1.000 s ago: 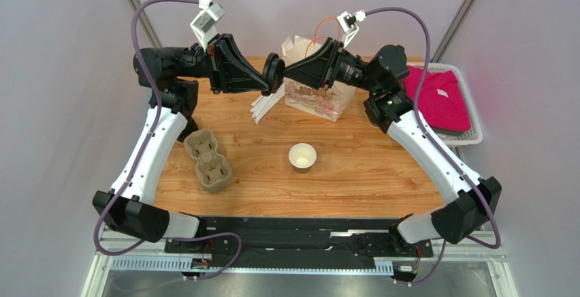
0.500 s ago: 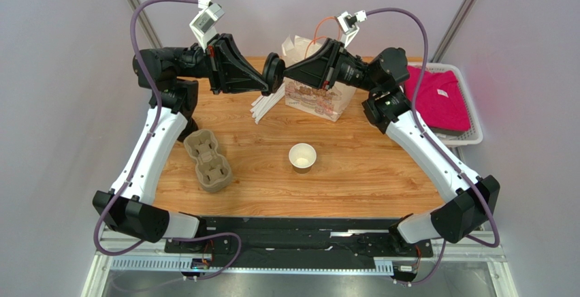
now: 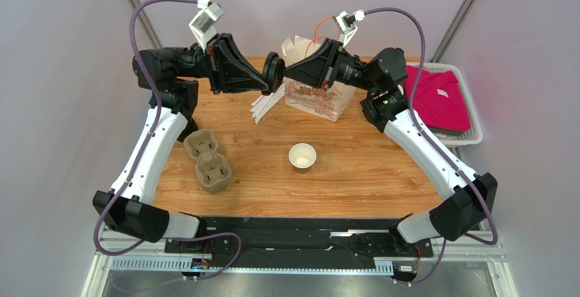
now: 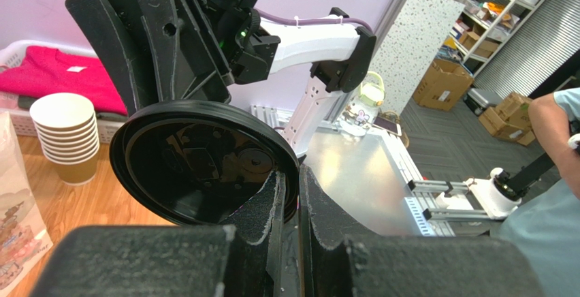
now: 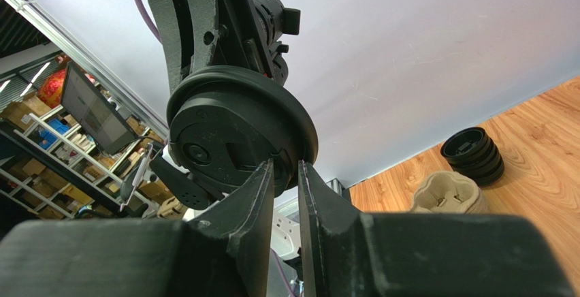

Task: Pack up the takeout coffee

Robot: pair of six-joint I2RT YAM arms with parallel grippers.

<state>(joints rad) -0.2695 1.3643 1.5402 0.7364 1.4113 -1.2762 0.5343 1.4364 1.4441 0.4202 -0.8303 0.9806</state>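
two grippers are on one black lid (image 4: pixel 204 167) at this moment. my left gripper (image 4: pixel 288 191) has its fingers clenched on the lid's lower rim. in the right wrist view my right gripper (image 5: pixel 282 174) is still closing on the rim of the same lid, from the opposite face. from the top camera the two meet tip to tip, raised over the far part of the table (image 3: pixel 367 167), with the lid seen edge-on between them.

the takeout coffee's paper cup (image 3: pixel 302 156) is in neither grasp. it stands upright and lidless on the wood, well apart from both grippers, on their near side and a little toward the right gripper's side. its inside looks pale, and i cannot tell whether anything is in it.

a printed paper bag (image 3: pixel 320 99) stands just under and behind the right gripper. some thin white sticks (image 3: pixel 262 106), perhaps wrapped straws, lie fanned out on the table below the point where the grippers meet. a pulp cup tray (image 3: pixel 207 161) lies well to the near side of the left gripper, beside the left arm.

past the left gripper's fingers, left of the lid, a stack of lidless brown cups (image 4: pixel 65 133) stands on the wood. beyond the right gripper's fingers, low to the right, sits a stack of black lids (image 5: pixel 473 154). a white basket (image 3: pixel 470 133) holding a red garment (image 3: pixel 436 96) lies well off behind the right gripper, past its arm.
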